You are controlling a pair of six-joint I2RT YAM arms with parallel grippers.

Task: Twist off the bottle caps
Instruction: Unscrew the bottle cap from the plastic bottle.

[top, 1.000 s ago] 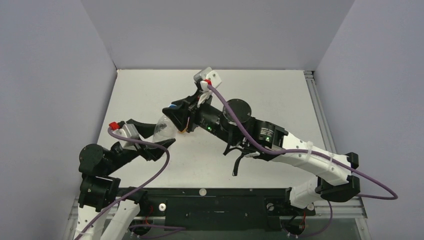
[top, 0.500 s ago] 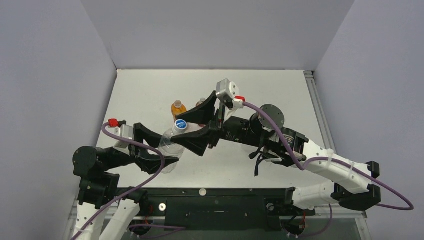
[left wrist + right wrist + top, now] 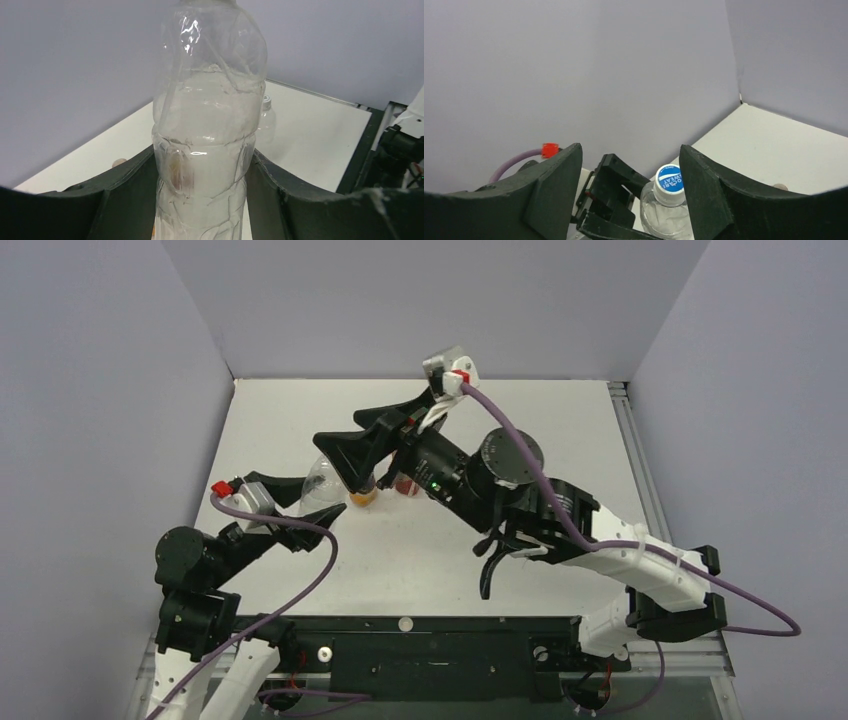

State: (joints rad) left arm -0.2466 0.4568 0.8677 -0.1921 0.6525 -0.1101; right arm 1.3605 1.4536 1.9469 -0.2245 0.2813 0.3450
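While the left gripper [image 3: 204, 170] is clenched on the clear bottle [image 3: 207, 115], both fingers [image 3: 125, 185] pressed to its sides, the bottle sits closer to the table's [image 3: 560, 440] left edge than its right. Blue cap [image 3: 670, 179] is on the neck. Right gripper [image 3: 628, 155] sits above it, released, jaws wide apart, cap below and between them, nearer one finger; contact can't be told. Orange bottle [image 3: 362, 497] and reddish-brown bottle [image 3: 404, 486] stand just beside, toward table centre, mostly hidden under the right gripper.
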